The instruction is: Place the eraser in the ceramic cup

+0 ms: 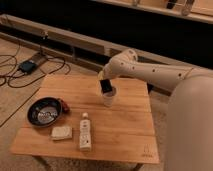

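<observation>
Wooden tabletop [125, 127] w/ hand [105, 84] grasping eraser [106, 86], hovering just above cup [109, 96]. Risk: eraser is sitting off-center, so it may be catching the rim or tipping cup.

No text, label, brand or number is showing clearly enough to be read anywhere; a small dark mark is sitting on the near right corner of the light wooden slatted table [125, 125], but its characters are not legible; the white upright-shaped bottle [85, 134] lying near the table's front edge is carrying no readable print; the robot's two-finger gripper [105, 85] is hanging over the small white ceramic cup [109, 97], unmarked.
</observation>
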{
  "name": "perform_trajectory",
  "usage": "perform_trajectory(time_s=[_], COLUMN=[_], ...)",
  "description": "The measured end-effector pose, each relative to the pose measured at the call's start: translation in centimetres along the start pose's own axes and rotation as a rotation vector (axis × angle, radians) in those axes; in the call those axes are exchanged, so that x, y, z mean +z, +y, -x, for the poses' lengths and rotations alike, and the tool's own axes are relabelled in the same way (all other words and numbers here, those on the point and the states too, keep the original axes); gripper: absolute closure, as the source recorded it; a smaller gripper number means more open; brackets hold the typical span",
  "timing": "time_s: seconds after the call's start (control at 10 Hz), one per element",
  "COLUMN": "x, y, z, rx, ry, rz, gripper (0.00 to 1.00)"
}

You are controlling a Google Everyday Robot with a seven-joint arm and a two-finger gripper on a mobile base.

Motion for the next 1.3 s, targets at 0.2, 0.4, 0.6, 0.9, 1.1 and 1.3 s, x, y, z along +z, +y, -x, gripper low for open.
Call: perform_trajectory(time_s=[0.2,0.4,0.6,0.9,1.1,1.3], x=[0.15,0.21,0.11,0.02,-0.02,-0.11], y=[-0.54,-0.68,-0.71,-0.43,-0.19,-0.05], z=[-0.54,-0.64,-0.70,-0.90,-0.95,-0.98], rx=[0.007,0.007,0.001,-0.003,-0.006,-0.007], ry=[-0.011,-0.019,-0.027,-0.034,-0.036,-0.037], rz=[-0.002,-0.004,-0.006,-0.004,-0.002,0.000], gripper=[0.67,0.48,0.27,0.20,0.20,0.20])
